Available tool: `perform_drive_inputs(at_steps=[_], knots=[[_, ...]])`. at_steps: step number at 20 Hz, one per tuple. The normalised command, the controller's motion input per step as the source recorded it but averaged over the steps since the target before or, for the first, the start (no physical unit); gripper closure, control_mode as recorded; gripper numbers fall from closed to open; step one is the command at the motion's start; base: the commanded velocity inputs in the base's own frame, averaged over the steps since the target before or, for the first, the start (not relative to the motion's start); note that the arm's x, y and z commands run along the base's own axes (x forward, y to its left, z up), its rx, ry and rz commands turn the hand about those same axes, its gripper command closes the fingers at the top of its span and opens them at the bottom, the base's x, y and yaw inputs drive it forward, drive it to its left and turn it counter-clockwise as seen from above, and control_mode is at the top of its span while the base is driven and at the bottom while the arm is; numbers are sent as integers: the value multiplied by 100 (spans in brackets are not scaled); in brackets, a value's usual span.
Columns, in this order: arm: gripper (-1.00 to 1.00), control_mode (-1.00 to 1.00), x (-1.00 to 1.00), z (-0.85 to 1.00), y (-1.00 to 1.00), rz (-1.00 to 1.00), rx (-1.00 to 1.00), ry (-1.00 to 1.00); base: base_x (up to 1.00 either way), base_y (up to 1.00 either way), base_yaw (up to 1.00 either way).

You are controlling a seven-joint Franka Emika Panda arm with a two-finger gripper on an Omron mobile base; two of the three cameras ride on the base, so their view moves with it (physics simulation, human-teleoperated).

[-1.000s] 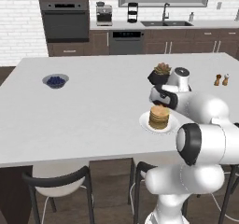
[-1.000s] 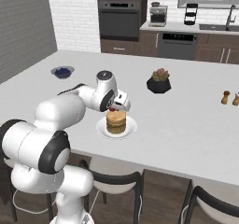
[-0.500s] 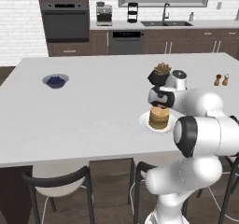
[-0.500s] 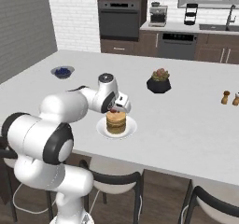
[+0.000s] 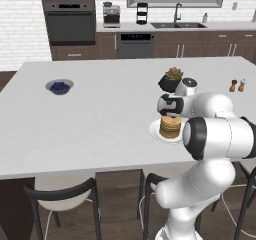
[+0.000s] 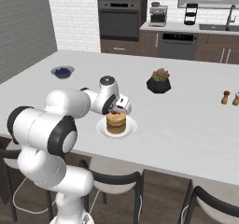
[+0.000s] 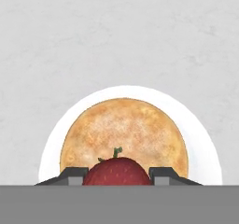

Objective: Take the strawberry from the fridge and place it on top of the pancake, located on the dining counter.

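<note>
Gripping the strawberry, pincer overhangs pancake.

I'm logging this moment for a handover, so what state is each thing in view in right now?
gripper: shut on the strawberry, above the pancake.
strawberry: held between the fingertips, not yet released.
pancake: stacked on its white plate, top bare.
dining counter: carries the plate, a bowl of blueberries, a dark potted plant and two shakers.
oven: door shut.
</note>
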Motion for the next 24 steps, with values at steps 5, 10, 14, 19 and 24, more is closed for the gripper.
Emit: perform_drive_inputs(at_steps=[5,10,14,19,24], knots=[[100,-100,1,-11,0,0,0,0,0,0,0],[100,-100,4,-13,0,0,0,0,0,0,0],[100,-100,3,-14,0,0,0,0,0,0,0],[100,-100,5,-4,0,0,0,0,0,0,0],[100,-100,6,-2,-2,0,0,0,0,0,0]])
